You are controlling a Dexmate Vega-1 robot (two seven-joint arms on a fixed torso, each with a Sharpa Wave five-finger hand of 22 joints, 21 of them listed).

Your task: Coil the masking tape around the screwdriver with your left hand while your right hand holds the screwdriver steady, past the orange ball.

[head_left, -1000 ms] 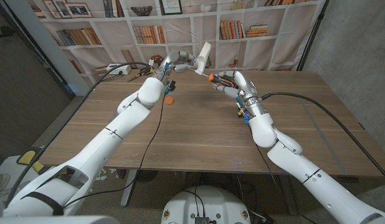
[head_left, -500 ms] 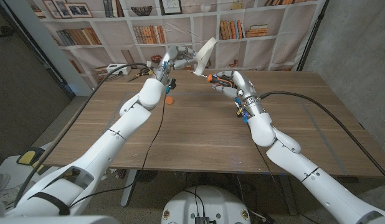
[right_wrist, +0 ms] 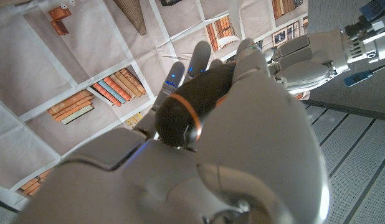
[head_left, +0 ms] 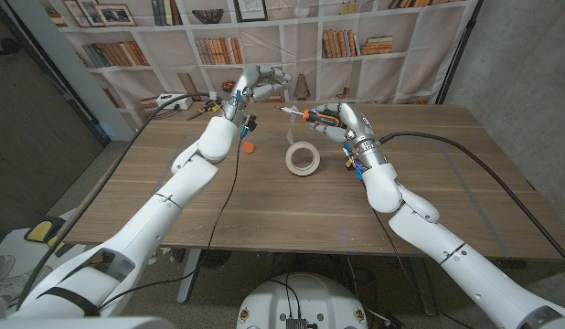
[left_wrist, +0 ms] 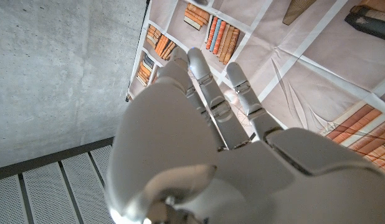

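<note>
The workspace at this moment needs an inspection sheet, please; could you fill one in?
Surface: wooden table, bare at the near side.
Job's things: masking tape hangs by its strip from the screwdriver's tip, in no hand; screwdriver is off the table with its tip toward the left hand; orange ball sits left of the tape.
Clutter: small tools at the far left corner.
Hands: left hand raised, holding nothing; right hand grips the screwdriver handle.
Cables: black cables trail across the table.
Surroundings: bookshelf backdrop, concrete wall.
</note>
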